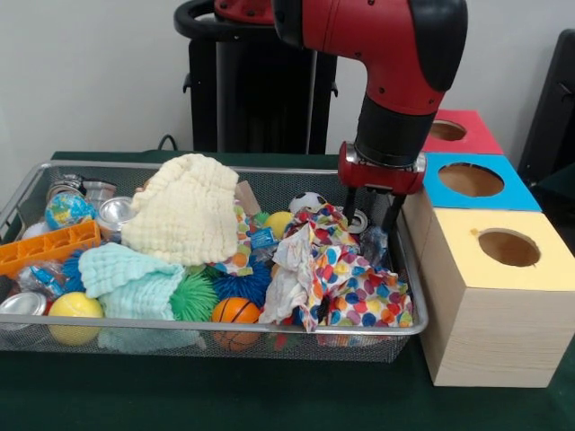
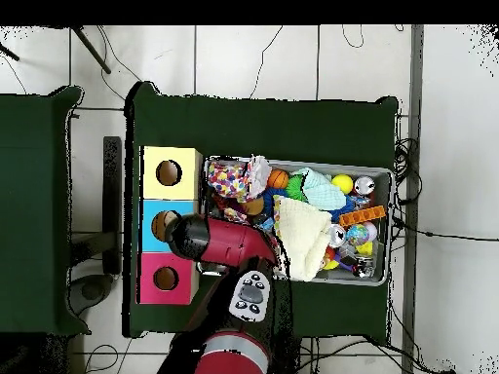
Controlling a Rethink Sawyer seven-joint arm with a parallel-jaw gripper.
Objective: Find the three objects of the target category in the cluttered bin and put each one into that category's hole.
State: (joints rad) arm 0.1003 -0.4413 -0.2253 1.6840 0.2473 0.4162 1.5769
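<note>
Pincer [image 1: 375, 218], prongs spread and empty, lowered into wire-mesh basket [image 1: 225, 334] beside polka-dot cloth [image 1: 346, 278]; no legible writing.

Arm bent downward, pincer [image 1: 375, 214] lowered, fingers apart (nothing between them).

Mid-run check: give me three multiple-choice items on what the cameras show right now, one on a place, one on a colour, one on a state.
1. The gripper is over the wire-mesh basket's:
A. box-side end
B. middle
C. end far from the boxes

2. The box between the red box and the yellow box is:
A. green
B. blue
C. white

3. The cream cloth is:
A. hanging over the rim
B. lying atop the clutter
C. held in the gripper

A: it stands beside the boxes.
B: the blue box.
B: it rests on the pile.
</note>
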